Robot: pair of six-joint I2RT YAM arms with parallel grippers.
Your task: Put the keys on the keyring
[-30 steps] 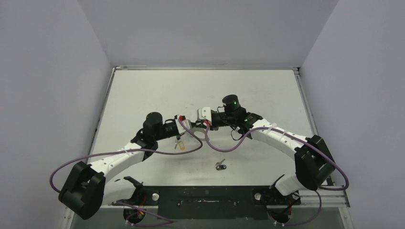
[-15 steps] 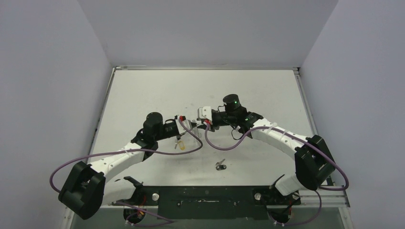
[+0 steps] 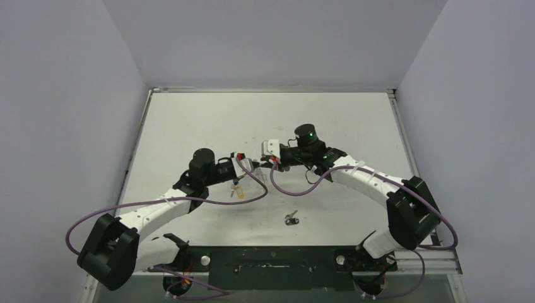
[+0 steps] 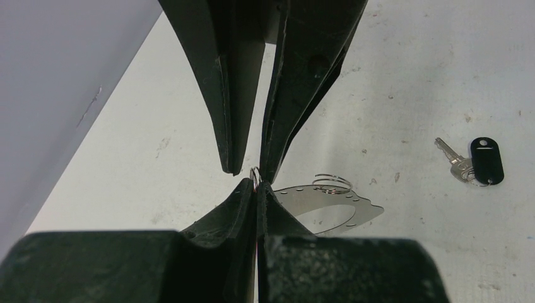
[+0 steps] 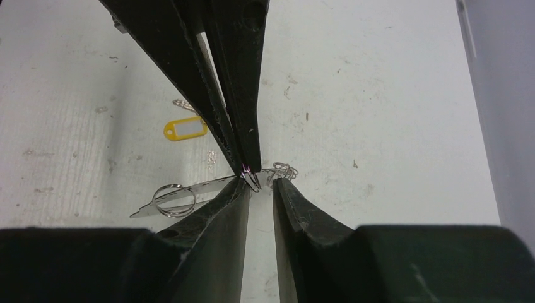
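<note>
My left gripper (image 4: 257, 184) is shut on a small wire ring of the keyring (image 4: 328, 203), a flat silvery loop with small rings along its edge, held well above the table. My right gripper (image 5: 260, 182) is open, tip to tip with the left one, its jaws either side of that pinched ring (image 5: 252, 178). The rest of the keyring (image 5: 173, 199) hangs toward the front there. The yellow-headed key (image 5: 185, 129) lies on the table beyond, also in the top view (image 3: 238, 192). The black-headed key (image 4: 486, 161) lies apart, near the front (image 3: 291, 219). In the top view both grippers (image 3: 252, 168) (image 3: 264, 165) meet at mid-table.
Purple cables (image 3: 296, 189) hang in loops from both wrists over the table (image 3: 353, 120) near the keys. Grey walls close the left, back and right sides. The arm bases and a black mounting bar (image 3: 271, 259) line the front edge.
The right arm has shifted slightly left and its purple cable loop has swung with it. The left arm and both keys have stayed put.
</note>
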